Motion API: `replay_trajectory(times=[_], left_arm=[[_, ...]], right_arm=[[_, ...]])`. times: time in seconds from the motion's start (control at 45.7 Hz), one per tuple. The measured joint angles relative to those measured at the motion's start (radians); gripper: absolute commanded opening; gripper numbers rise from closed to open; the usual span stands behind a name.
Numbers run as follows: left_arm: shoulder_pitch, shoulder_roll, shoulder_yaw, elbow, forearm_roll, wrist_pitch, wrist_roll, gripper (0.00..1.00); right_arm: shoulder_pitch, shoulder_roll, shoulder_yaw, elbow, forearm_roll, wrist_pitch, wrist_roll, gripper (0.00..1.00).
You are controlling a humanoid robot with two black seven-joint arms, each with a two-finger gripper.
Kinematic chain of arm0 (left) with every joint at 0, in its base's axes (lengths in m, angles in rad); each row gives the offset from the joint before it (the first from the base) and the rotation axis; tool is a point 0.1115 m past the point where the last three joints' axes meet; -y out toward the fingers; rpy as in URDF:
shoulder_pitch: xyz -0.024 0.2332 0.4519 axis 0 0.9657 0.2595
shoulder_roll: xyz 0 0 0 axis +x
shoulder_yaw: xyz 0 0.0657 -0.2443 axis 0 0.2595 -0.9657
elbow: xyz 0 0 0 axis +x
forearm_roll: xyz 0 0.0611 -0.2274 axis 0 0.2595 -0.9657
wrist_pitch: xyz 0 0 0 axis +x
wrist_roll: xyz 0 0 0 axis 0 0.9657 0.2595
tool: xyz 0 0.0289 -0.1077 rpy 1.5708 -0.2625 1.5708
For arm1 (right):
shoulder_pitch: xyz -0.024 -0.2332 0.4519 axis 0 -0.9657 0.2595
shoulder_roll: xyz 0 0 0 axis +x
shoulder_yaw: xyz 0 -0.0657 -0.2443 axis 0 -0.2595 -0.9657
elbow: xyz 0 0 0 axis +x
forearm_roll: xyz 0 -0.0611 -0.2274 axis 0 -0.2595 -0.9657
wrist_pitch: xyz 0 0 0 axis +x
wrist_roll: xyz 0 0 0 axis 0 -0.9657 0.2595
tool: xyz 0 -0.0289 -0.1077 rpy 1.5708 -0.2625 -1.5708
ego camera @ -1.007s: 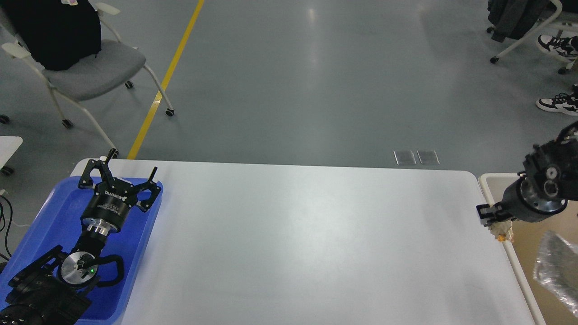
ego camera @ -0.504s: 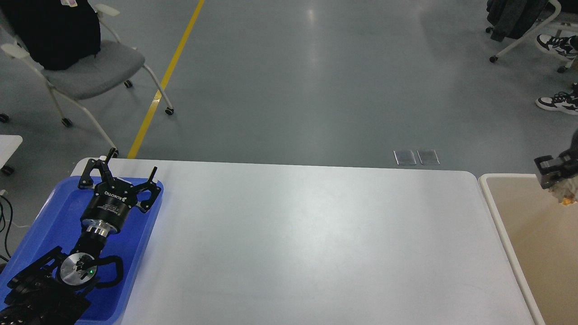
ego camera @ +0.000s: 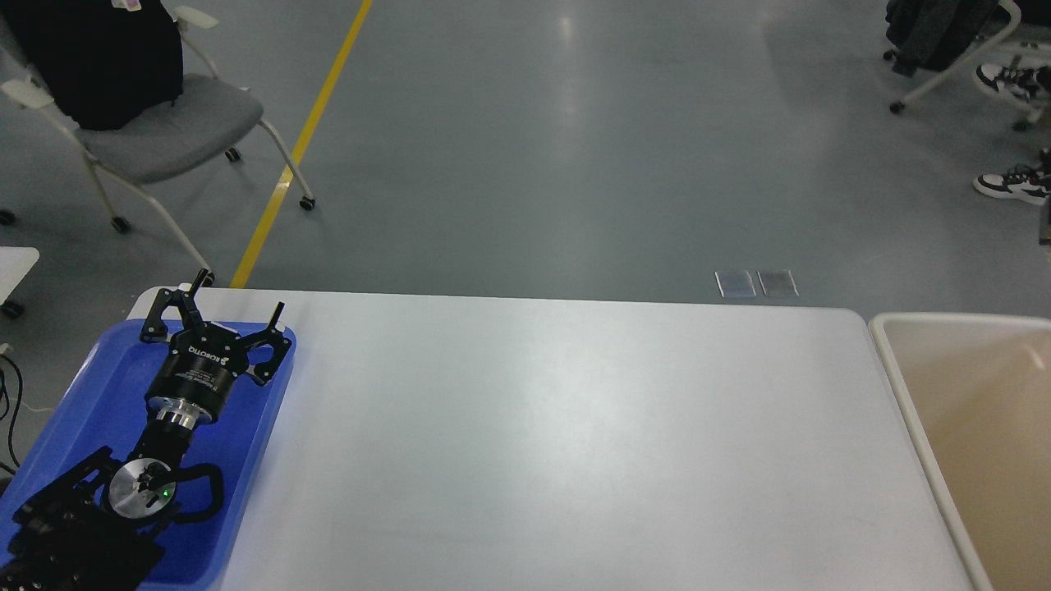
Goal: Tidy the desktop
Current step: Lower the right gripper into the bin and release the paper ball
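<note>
The desktop [ego camera: 575, 443] is a wide white tabletop with rounded corners, and its surface shows nothing lying on it. My left gripper [ego camera: 238, 300] is open and empty, with its fingers spread over the far end of the blue tray [ego camera: 98, 386] at the desktop's left end. My right gripper is out of view beyond the right edge.
A cream-coloured bin [ego camera: 897, 361] stands against the desktop's right end; the part of its inside that shows is bare. A grey wheeled chair [ego camera: 164, 123] with a black bag stands on the floor at the far left. Another chair and someone's shoes [ego camera: 1011, 182] are at the far right.
My right gripper, shut on a small crumpled yellowish thing, moved from the desktop's right edge over the bin, then up and right out of view. The left arm has stayed still.
</note>
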Motion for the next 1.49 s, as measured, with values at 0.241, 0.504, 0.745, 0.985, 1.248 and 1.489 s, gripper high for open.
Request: replay_trajectory(times=[0.241, 0.504, 0.745, 0.985, 1.248, 1.489], left_arm=[[0.000, 0.000, 0.001, 0.000, 0.000, 0.001, -0.001, 0.99], [0.000, -0.001, 0.001, 0.000, 0.000, 0.001, -0.002, 0.99], [0.000, -0.001, 0.001, 0.000, 0.000, 0.002, -0.002, 0.99], [0.000, -0.001, 0.001, 0.000, 0.000, 0.002, -0.002, 0.99], [0.000, -0.001, 0.001, 0.000, 0.000, 0.002, -0.001, 0.99], [0.000, -0.002, 0.001, 0.000, 0.000, 0.002, -0.001, 0.99]], right_arm=[[-0.298, -0.051, 0.182, -0.116, 0.190, -0.368, -0.011, 0.00], [-0.801, 0.039, 0.633, -0.482, 0.320, -0.548, -0.013, 0.00], [-1.120, 0.245, 1.016, -0.914, 0.360, -0.553, -0.011, 0.00], [-1.300, 0.361, 1.218, -1.080, 0.466, -0.548, -0.015, 0.00], [-1.411, 0.441, 1.285, -1.130, 0.609, -0.532, -0.016, 0.00], [-1.460, 0.478, 1.303, -1.143, 0.674, -0.522, -0.014, 0.00]])
